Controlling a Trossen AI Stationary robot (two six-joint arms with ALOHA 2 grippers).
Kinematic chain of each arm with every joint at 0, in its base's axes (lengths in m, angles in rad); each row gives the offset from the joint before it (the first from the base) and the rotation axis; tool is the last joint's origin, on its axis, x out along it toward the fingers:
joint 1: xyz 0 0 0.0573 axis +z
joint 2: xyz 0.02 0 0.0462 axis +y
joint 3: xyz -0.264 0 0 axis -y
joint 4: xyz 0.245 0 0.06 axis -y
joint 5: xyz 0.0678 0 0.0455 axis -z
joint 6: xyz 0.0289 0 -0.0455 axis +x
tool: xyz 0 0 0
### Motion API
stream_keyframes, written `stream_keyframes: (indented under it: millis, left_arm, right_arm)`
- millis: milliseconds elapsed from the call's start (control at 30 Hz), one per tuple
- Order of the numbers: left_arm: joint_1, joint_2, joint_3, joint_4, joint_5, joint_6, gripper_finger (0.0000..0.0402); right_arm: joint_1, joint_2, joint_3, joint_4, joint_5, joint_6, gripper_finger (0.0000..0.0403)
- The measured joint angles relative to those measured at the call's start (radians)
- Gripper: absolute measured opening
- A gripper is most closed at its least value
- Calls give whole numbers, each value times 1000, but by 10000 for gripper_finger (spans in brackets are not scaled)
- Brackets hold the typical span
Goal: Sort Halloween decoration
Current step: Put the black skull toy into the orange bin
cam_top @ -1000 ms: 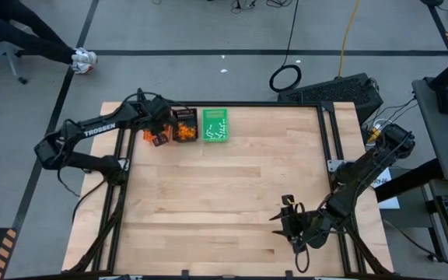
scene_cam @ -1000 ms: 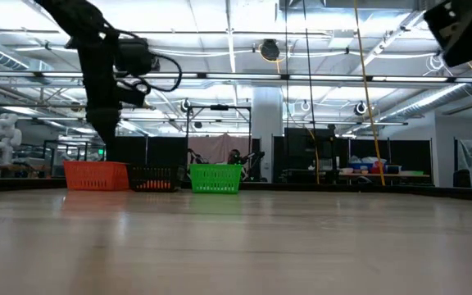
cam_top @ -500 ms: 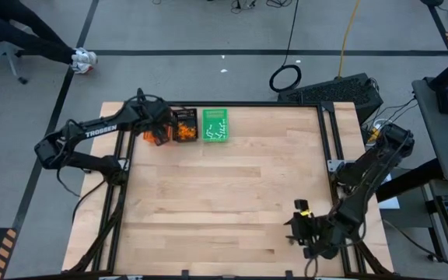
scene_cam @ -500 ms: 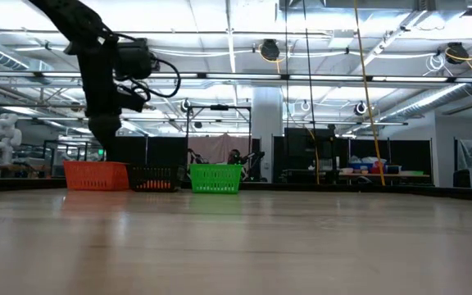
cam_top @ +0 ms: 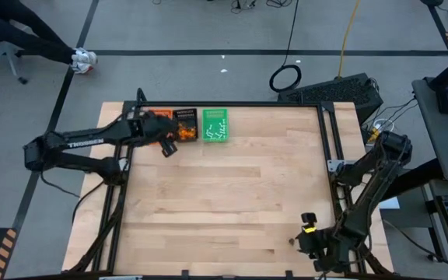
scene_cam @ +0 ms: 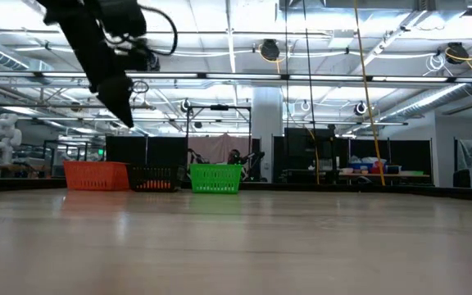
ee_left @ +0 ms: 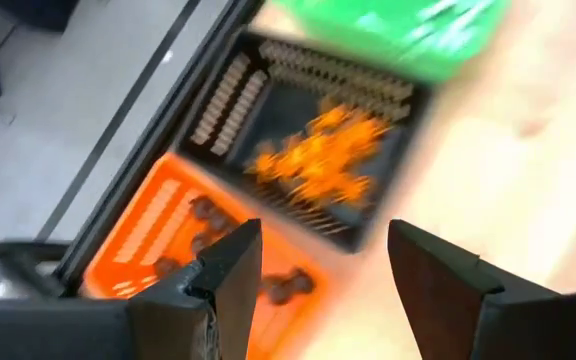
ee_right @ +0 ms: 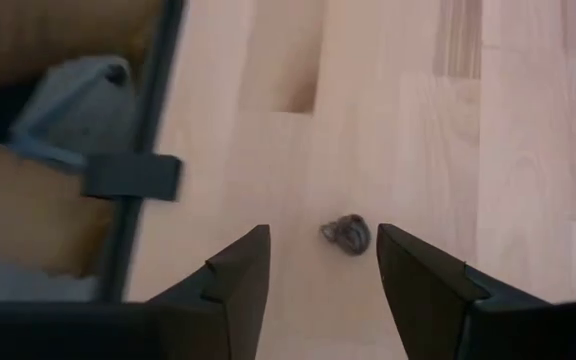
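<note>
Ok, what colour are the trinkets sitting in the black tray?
Orange: a heap of orange blobs in the black tray, clearest in the left wrist view.

Bright, even overhead light, ceiling strips glare in low view. Soft shadows on table (cam_top: 232, 187). Left wrist view motion-blurred, trays (ee_left: 298, 150) smeared; right wrist view slightly soft.

The left arm is reaching in from the table's left edge toward its far-left corner, its left gripper (cam_top: 167, 148) hanging above the surface with fingers (ee_left: 230, 280) spread. The right gripper (cam_top: 300, 239) is hovering near the table's near-right corner, fingers (ee_right: 240, 275) apart.
</note>
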Motion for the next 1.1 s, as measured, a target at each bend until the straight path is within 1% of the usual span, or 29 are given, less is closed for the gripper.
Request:
stream_keyframes:
  millis: [133, 300, 400, 500, 567, 667, 767, 933, 1100]
  left_arm:
    - [-127, -39, 0, 26, 0, -65, 207]
    - [-293, -45, 0, 82, -7, -129, 207]
    - [-387, -39, 0, 127, -29, -164, 207]
    - [-478, -38, 0, 172, -74, -169, 207]
    - [-535, -38, 0, 219, -112, -166, 207]
    - [-613, -38, 0, 286, -169, -121, 207]
    - [-677, -38, 0, 341, -197, -74, 207]
    - [-734, -35, 0, 389, -213, -56, 207]
    - [-766, -9, 0, 392, -224, -62, 207]
  right_arm:
    - [-6, 60, 0, -1, 8, -11, 188]
    - [-10, 103, -1, 1, 9, -7, 218]
    - [-10, 133, -1, 5, 9, -7, 230]
    - [-17, 161, -1, 11, 8, -11, 233]
    - [-23, 180, -1, 15, 8, -23, 230]
    - [-32, 204, -1, 39, 8, -46, 223]
    - [-44, 219, -1, 61, 5, -65, 216]
    - [-50, 221, -1, 51, -10, -63, 199]
    - [-50, 220, -5, 39, -54, -41, 167]
